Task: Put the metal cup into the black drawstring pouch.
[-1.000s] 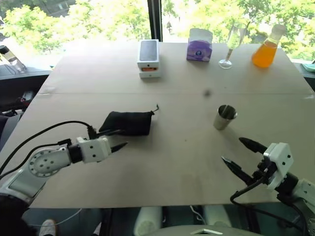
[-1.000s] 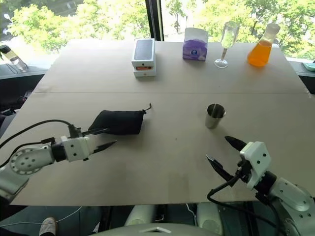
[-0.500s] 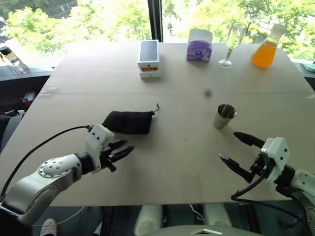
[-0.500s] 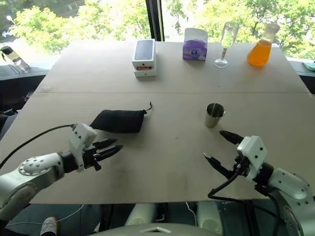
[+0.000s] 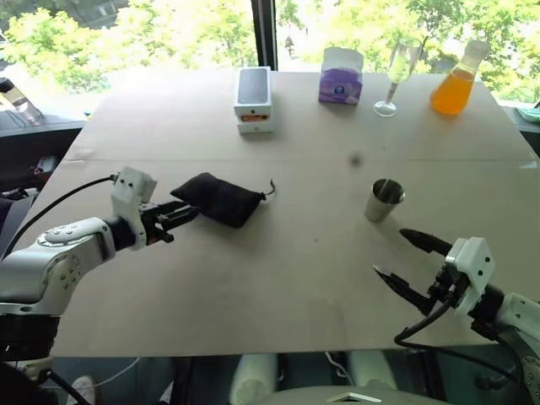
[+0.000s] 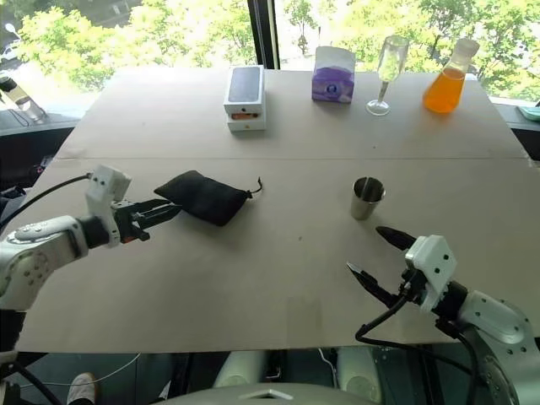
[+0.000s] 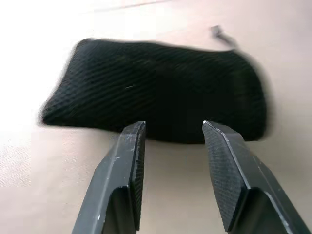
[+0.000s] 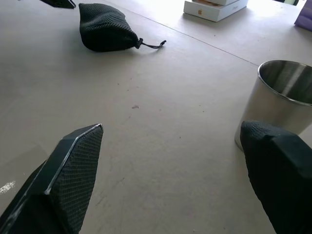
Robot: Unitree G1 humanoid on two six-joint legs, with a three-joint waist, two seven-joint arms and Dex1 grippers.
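Pouch first, we judge: the black drawstring pouch (image 5: 216, 197) lies flat on the table (image 5: 295, 278), cord toward the metal cup (image 5: 384, 200), which stands upright well apart; our left gripper (image 7: 170, 134) sits just beside the pouch's closed end, jaws parted and empty, perhaps touching the fabric; we should take the mouth end instead; the right gripper (image 5: 403, 264) hangs wide open near the cup.

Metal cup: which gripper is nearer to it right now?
Right. The right gripper hangs open just in front of the metal cup, not touching it. The left gripper is across the table at the black drawstring pouch.
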